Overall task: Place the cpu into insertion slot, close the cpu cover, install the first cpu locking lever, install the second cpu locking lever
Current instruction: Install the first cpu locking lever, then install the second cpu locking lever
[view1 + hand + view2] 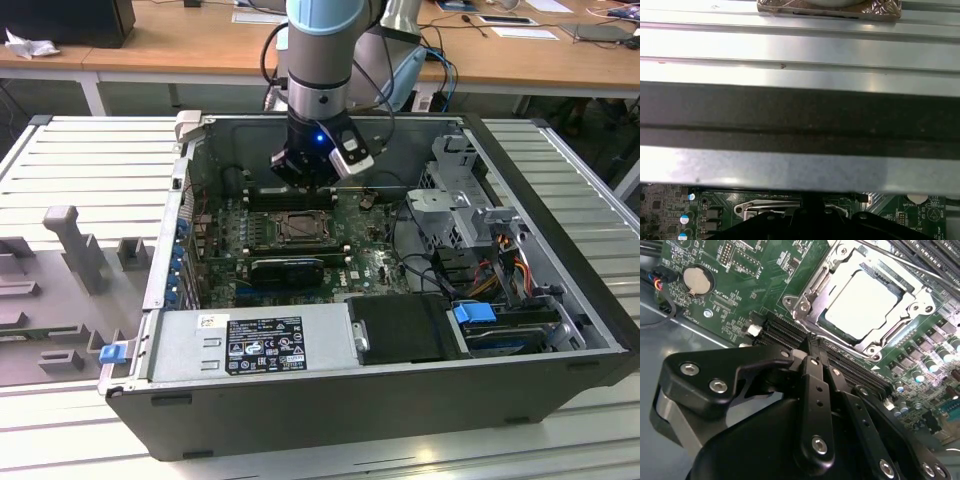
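1. The cpu is sitting flat inside the insertion slot on the green motherboard, w/ its pale metal top showing through the frame's square cut-out. Placing looks done.
2. The cpu cover is lying down around the chip, not standing up, so closing appears done too, judging by the second wrist view.
3. Locking levers: a thin metal rod is running along the far edge of the socket; whether either lever is hooked under its catch I can't tell. Those 2 steps look like what's left.
4. The claw is hovering just beside the socket, over the black memory slots, w/ its fingers pressed together and gripping nothing.
5. In the exterior view the arm is reaching down into the open pc case, w/ the claw just above the slot at the board's rear.
6. The case is resting on a slatted metal surface.
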`<control>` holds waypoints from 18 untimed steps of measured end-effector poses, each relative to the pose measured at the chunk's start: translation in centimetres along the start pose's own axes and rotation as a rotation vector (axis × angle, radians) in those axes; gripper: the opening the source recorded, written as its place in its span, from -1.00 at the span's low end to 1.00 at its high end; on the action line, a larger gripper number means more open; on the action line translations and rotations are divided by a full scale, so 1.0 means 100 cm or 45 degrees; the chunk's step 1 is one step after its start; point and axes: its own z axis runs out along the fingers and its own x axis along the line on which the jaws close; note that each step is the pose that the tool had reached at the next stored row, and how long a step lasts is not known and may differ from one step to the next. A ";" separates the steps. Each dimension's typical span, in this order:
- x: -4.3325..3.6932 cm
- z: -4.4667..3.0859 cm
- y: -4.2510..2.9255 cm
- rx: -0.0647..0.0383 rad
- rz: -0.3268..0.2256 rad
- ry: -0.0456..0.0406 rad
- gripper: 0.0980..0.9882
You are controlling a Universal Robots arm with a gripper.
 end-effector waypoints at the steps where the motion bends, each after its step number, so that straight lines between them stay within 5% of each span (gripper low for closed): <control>1: 0.0000 -0.0001 -0.0005 0.000 0.000 0.000 -0.98; 15: 0.0001 -0.0009 -0.0127 0.000 0.000 0.000 -0.98; 18: 0.0002 -0.0059 -0.0146 0.000 0.000 0.000 -0.98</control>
